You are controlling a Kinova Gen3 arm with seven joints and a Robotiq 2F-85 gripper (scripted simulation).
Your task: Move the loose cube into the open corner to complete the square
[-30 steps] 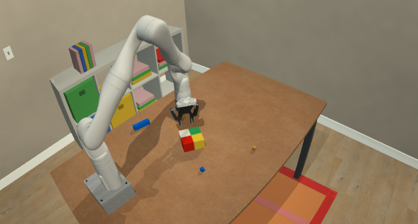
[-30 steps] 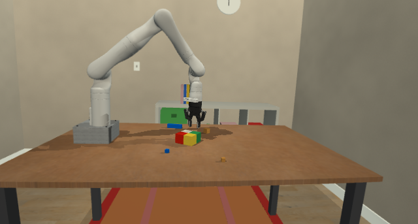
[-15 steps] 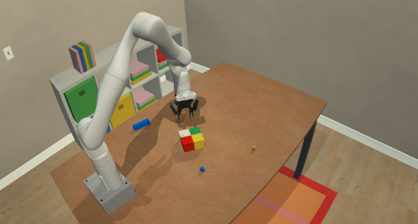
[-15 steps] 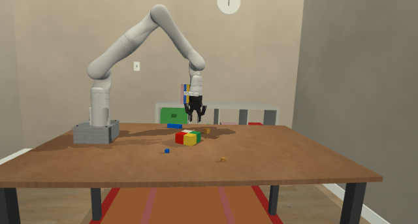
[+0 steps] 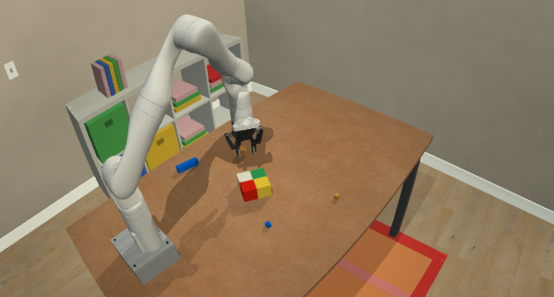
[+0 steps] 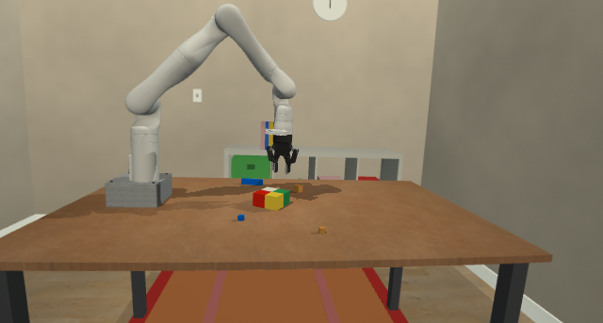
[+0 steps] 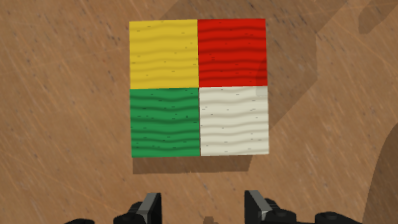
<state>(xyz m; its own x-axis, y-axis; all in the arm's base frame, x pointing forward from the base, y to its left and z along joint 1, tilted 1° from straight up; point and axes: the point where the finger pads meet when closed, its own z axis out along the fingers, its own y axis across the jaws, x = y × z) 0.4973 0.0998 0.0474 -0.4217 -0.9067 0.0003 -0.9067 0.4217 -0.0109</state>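
Four cubes stand together as a two-by-two square on the table: yellow, red, green and white. In the wrist view their outer edges line up and only thin dark seams show between them. No wide gap shows. My gripper is partly open and empty, above the table behind the green and white side. It touches no cube.
A larger orange cube lies beyond the square. A blue bar lies near the shelf-side edge. A small blue cube and a small orange cube lie nearer the exterior camera.
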